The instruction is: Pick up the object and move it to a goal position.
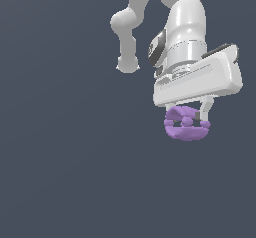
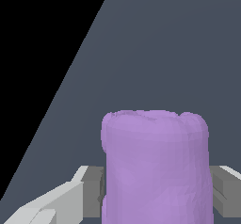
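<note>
Wrist view is showing the tool [image 2: 155,192] pinching the object [image 2: 155,171] by its sides, fingers [image 2: 92,190] hugging it. Looking light and stiff, though lumpy, so grabbing mid-body seems safest. Behind it, just grey counter [image 2: 188,53].

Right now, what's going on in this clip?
A white Franka arm has its gripper around a small light-purple lumpy object. In the wrist view the purple chunk sits between the two grey fingers, which press on either side of it. The object looks grasped; whether it is off the dark grey surface cannot be told. No goal marker shows.
</note>
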Available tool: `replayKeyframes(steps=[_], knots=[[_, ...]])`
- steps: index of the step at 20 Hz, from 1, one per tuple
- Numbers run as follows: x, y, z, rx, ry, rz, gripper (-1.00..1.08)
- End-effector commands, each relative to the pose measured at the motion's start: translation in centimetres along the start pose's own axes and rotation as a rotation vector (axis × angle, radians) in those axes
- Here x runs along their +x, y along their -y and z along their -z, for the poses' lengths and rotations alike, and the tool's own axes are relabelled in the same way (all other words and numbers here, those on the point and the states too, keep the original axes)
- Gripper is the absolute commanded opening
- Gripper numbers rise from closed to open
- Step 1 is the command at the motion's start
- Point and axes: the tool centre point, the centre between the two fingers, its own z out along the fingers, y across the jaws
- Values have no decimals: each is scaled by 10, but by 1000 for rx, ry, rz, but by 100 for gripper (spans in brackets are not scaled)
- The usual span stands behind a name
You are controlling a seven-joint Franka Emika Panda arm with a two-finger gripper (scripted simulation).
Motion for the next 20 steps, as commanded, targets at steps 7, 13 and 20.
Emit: replayKeyframes(steps=[7,13,20], knots=[[3,31,18,81,-53,-5,-100],[4,40,24,105,-71,-7,-100],[4,38,23,102,-70,-7,-100]])
